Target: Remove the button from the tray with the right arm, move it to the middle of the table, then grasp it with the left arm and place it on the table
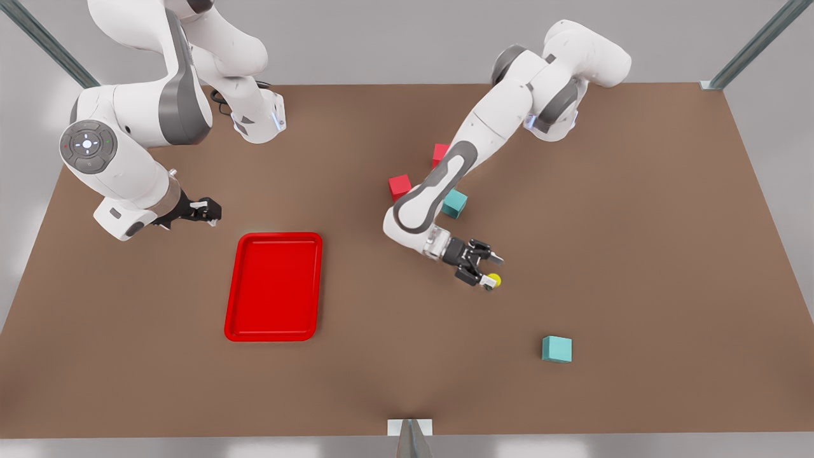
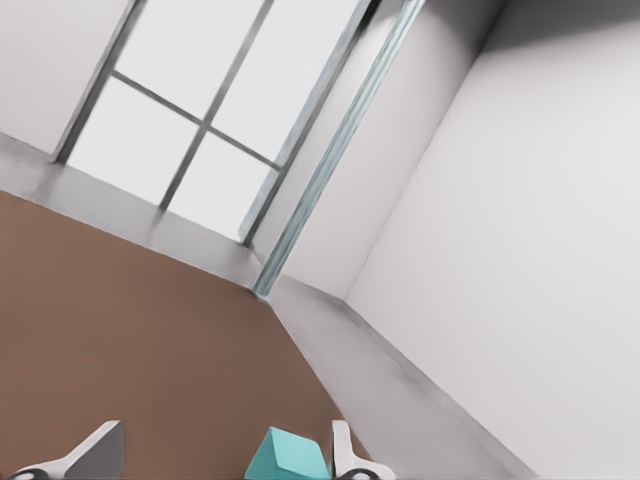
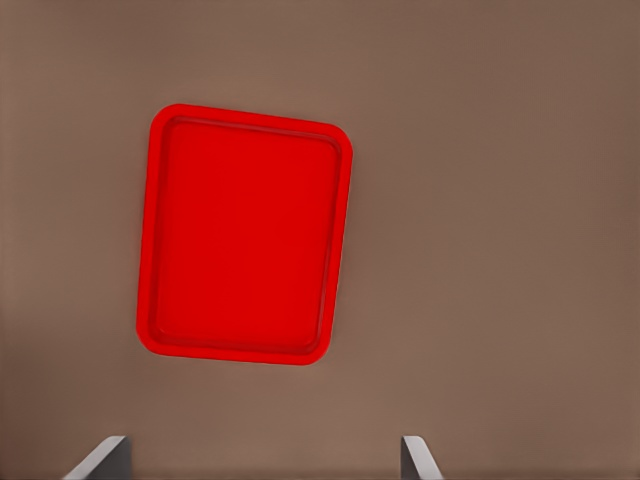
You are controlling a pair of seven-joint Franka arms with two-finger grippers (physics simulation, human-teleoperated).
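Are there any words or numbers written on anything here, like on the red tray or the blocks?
No words or numbers can be read.
The tray: plain red, no writing.
The teal cube and red cube: blank faces.
The button by the left gripper: plain yellow cap, no mark that can be made out.
The round pad on the right arm: tiny symbols, too small to read.

White rounded arms, grey joints, black claws.

I can read no text, label, brand or number on anything here, not on my arms, not on the tray (image 1: 273,287), not on the cubes or the bench (image 1: 636,222) round my end effectors
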